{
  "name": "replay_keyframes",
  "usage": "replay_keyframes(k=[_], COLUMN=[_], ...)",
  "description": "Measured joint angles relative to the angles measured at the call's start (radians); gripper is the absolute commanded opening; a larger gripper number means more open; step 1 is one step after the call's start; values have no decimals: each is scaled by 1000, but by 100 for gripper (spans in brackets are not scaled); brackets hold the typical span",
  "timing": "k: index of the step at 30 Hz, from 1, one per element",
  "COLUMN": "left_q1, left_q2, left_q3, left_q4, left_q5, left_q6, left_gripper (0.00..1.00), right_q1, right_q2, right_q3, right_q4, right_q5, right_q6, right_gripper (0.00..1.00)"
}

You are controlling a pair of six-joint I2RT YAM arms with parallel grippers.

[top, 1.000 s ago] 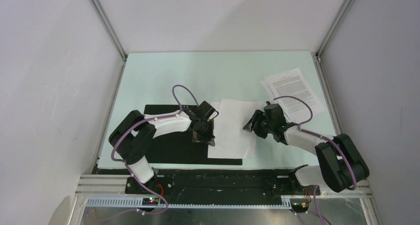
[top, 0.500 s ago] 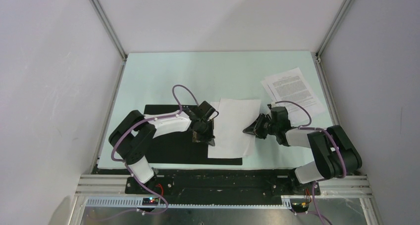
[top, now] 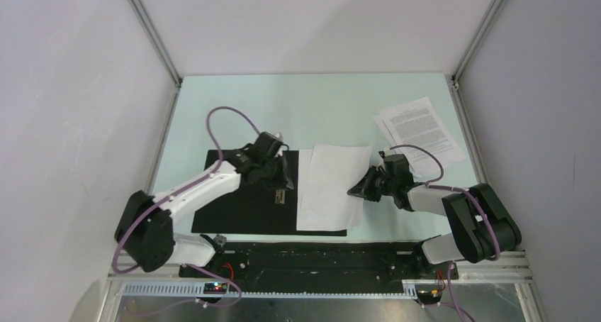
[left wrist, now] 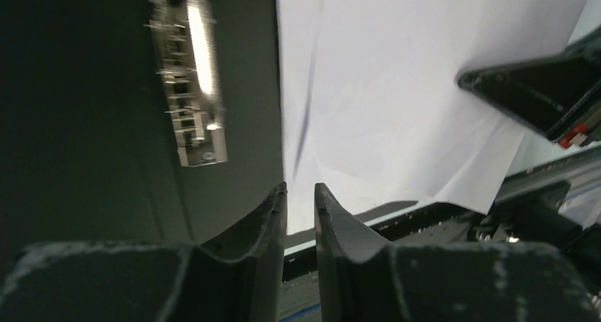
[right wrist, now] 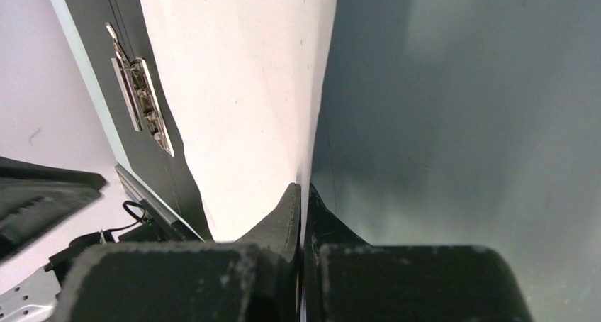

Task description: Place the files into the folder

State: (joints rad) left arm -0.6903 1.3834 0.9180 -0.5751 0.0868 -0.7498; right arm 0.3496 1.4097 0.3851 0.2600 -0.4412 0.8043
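Folder (top: pixel 234 212) lies spread open on the table (top: pixel 312 109), black inside up, with its long axis running left to right. A metal clip (top: pixel 278 196) sits near its middle. The blank sheets (top: pixel 329 184) rest partly in it, covering its right-hand part, while their right edge hangs out over the table. Their long axis runs near to far, with the far end leaning a little to the right. The printed sheets (top: pixel 422 127) lie outside the folder at the far right of the table, skewed, well apart from the blank ones.

The right claw (top: pixel 356 189) is closed on the right edge of the blank sheets. Only the right wrist view shows the paper pinched between the two fingertips (right wrist: pixel 289 194). The left claw (top: pixel 282 179) hovers over the folder, just left of the blank sheets. The left wrist view shows its fingers (left wrist: pixel 273 201) nearly together, with a narrow gap that holds nothing. That view also shows the left edge of the upper sheet lying over the lower one and the clip (left wrist: pixel 193 88) blurred.
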Motion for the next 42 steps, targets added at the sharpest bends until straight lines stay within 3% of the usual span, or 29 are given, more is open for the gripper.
replay_keyframes(k=[3, 7, 24, 42], left_q1=[78, 169, 211, 211], left_q2=[-84, -106, -35, -9], left_q3=[-42, -135, -264, -265], left_q4=[-11, -30, -13, 59], left_q5=[-19, -34, -79, -39], left_q6=[9, 9, -58, -80], left_gripper=[11, 4, 0, 0], right_q1=[0, -6, 85, 240], right_q2=[19, 85, 106, 47], right_q3=[0, 1, 38, 35], right_q4=[15, 57, 37, 38], right_q5=[-27, -87, -79, 117], right_q6=[26, 94, 243, 383], right_gripper=[0, 0, 0, 0])
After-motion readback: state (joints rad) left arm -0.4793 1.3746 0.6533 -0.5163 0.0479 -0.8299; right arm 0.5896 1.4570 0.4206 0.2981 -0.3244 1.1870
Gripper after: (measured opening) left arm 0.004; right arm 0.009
